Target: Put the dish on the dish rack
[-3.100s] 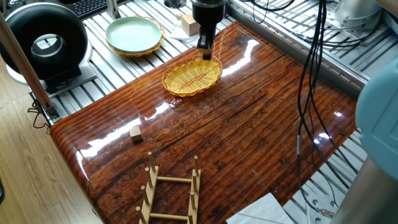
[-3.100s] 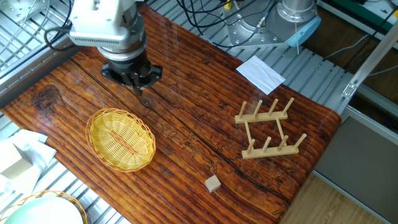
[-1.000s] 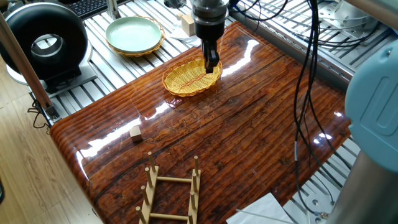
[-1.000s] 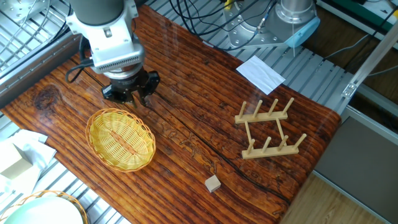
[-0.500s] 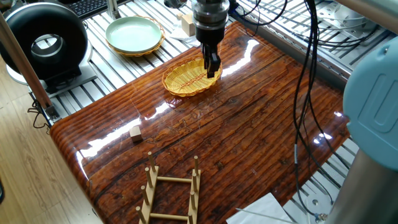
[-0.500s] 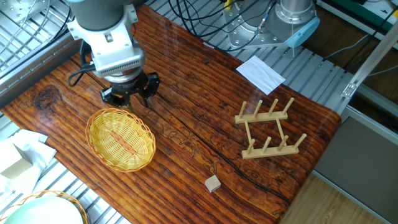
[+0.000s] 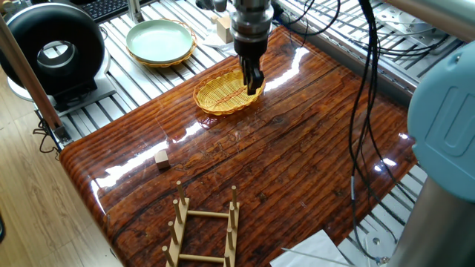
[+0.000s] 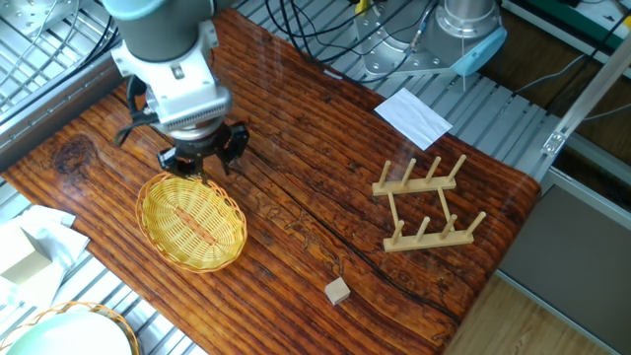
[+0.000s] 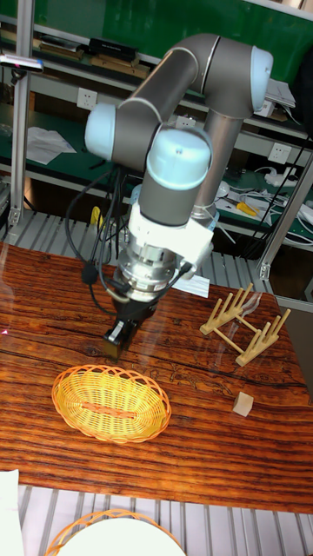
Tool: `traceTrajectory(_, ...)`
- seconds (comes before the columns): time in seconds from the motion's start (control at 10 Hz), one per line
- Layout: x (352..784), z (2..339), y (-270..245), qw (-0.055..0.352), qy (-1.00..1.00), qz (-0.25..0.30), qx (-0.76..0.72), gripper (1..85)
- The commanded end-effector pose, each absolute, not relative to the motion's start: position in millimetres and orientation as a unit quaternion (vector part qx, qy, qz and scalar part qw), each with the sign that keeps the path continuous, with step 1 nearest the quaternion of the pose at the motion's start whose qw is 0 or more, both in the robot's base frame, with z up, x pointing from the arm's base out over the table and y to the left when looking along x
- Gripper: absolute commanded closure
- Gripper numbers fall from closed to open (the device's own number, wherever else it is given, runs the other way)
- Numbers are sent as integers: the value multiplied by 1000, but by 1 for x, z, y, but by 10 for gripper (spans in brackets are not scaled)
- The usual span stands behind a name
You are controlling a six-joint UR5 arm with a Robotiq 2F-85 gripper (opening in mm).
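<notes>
A large grey and pale-blue UR5 arm (image 9: 187,113) reaches down over a glossy dark-wood table (image 7: 297,163), its gripper (image 7: 253,83) low at the far rim of the yellow wicker dish (image 8: 191,220), which lies flat on the table. The fingers are parted above that rim, not pressed on it. The light-wood dish rack (image 8: 426,204) stands well apart at the table's other end, with a small wooden cube (image 8: 338,290) between them.

arm bent down, fingers (image 7: 254,80) pointing at table.
</notes>
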State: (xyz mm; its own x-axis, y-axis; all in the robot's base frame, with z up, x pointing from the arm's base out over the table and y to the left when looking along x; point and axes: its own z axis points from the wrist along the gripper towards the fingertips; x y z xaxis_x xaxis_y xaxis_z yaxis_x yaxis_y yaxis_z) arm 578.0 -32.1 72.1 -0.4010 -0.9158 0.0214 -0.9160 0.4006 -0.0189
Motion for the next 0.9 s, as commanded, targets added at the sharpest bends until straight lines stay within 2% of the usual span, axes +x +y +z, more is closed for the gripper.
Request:
traceTrajectory(0.0, 592, 55, -37, -20, -819, 41, 572, 483)
traceTrajectory(0.8, 580, 48, -40, -12, -805, 33, 592, 467)
